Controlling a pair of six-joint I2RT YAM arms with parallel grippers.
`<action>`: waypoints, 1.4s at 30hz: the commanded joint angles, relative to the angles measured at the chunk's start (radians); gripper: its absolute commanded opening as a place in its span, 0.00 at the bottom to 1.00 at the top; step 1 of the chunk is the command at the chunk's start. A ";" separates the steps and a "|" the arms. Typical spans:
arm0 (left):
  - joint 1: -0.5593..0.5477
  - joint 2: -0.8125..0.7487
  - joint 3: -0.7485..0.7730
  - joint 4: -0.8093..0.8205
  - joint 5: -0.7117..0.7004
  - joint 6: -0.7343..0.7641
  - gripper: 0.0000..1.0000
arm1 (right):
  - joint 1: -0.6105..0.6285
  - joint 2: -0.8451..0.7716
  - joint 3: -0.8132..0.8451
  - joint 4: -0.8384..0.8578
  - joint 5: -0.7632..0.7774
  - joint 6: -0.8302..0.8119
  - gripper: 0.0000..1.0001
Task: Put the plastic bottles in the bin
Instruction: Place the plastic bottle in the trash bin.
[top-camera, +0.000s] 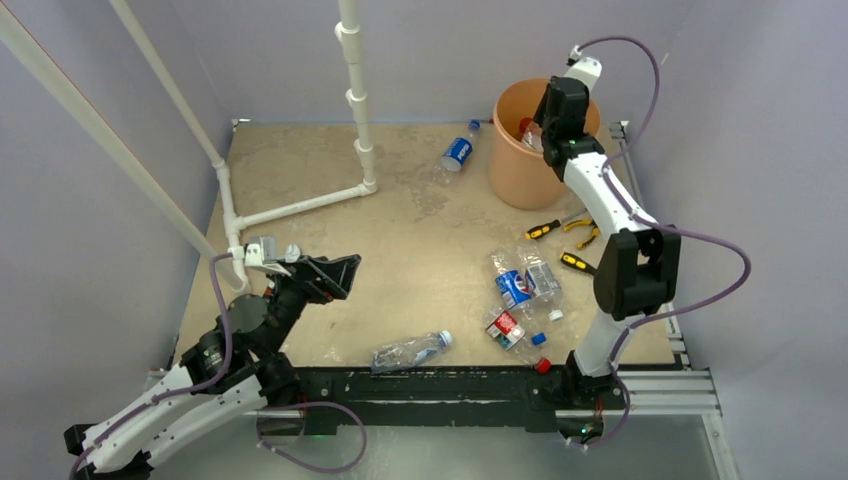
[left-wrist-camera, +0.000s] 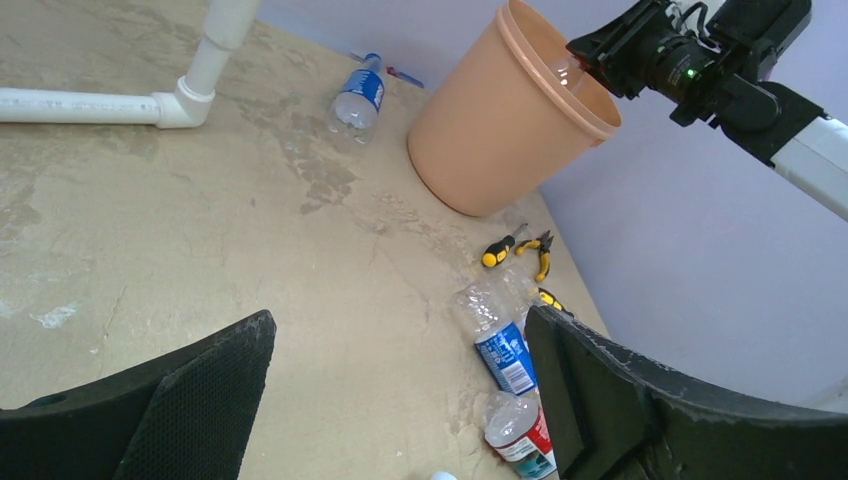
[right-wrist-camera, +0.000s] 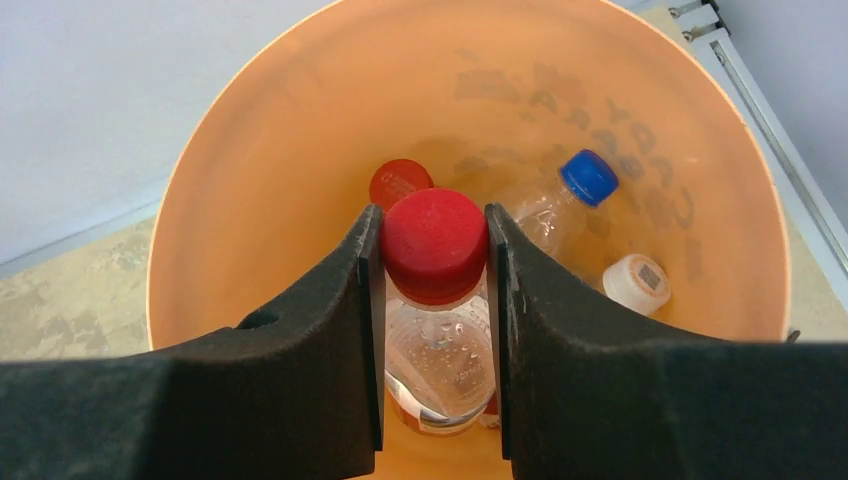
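My right gripper (right-wrist-camera: 432, 218) is shut on a clear red-capped plastic bottle (right-wrist-camera: 440, 360) and holds it upright over the open orange bin (right-wrist-camera: 260, 180). A red-capped, a blue-capped (right-wrist-camera: 588, 177) and a white-capped bottle lie inside the bin. In the top view the right gripper (top-camera: 540, 125) is above the bin (top-camera: 515, 178) at the back right. My left gripper (top-camera: 338, 275) is open and empty over the left of the table. On the table lie a blue-label bottle (top-camera: 458, 152) near the bin, a blue-label bottle (top-camera: 512, 286), a clear one (top-camera: 543, 280), a red-label one (top-camera: 506, 328) and a clear one (top-camera: 410, 350) near the front.
Yellow-and-black screwdrivers (top-camera: 543, 229) and pliers (top-camera: 583, 231) lie right of the bin's base. White pipework (top-camera: 300, 205) runs across the back left. The blue (top-camera: 539, 339) and red (top-camera: 542, 365) caps of bottles lie near the front right edge.
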 joint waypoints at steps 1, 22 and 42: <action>-0.003 0.004 -0.011 0.046 0.007 -0.014 0.95 | -0.005 -0.142 -0.042 0.209 -0.057 0.007 0.00; -0.003 0.079 -0.018 0.055 0.018 -0.046 0.95 | -0.005 0.079 -0.018 0.077 -0.216 -0.011 0.10; -0.003 0.069 0.000 0.021 0.052 -0.073 0.93 | -0.005 -0.075 -0.037 0.040 -0.301 0.029 0.95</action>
